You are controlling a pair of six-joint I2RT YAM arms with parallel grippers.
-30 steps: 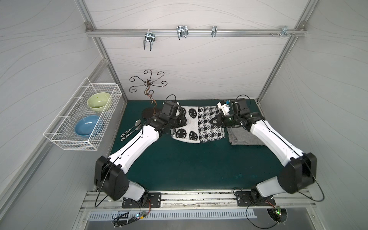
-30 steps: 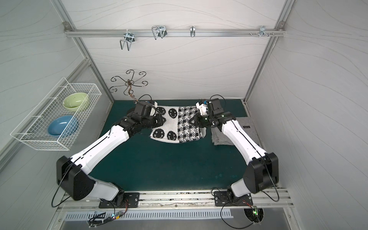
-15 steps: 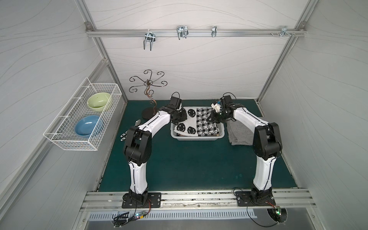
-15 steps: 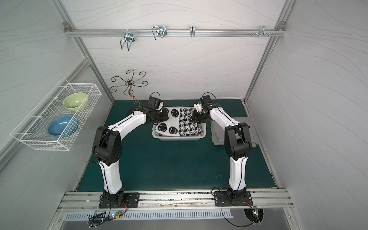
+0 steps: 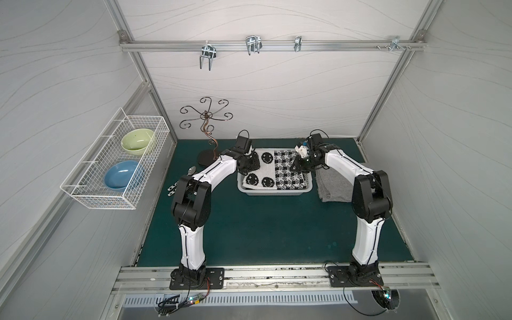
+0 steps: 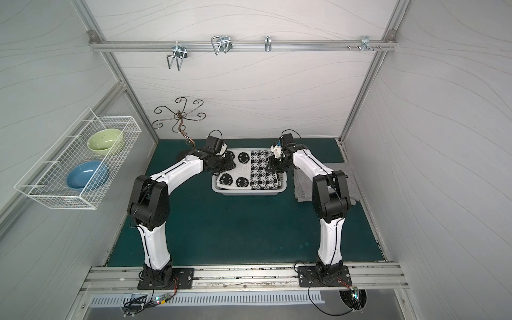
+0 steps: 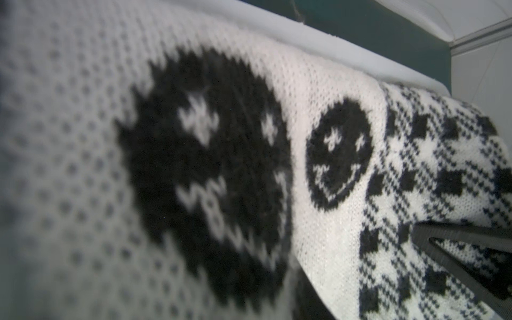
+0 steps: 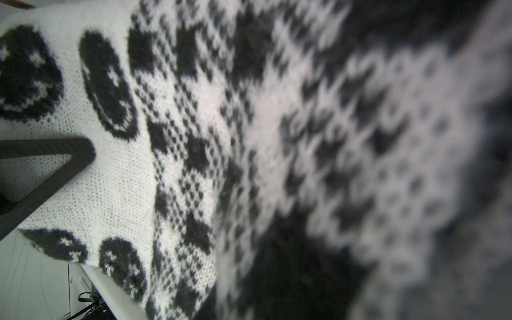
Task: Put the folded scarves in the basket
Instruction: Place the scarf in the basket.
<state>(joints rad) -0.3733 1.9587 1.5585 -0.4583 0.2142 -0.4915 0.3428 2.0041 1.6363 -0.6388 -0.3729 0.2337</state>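
The folded scarf was seen lying in the basket, its long axis set crosswise. The smiley end was toward the left gripper and the checked end toward the right gripper. One finger of each claw was seen against the knit. How wide either claw stood, or whether cloth was held, could not be told. Open green mat was left in front, and a grey cloth lay just beside the basket.
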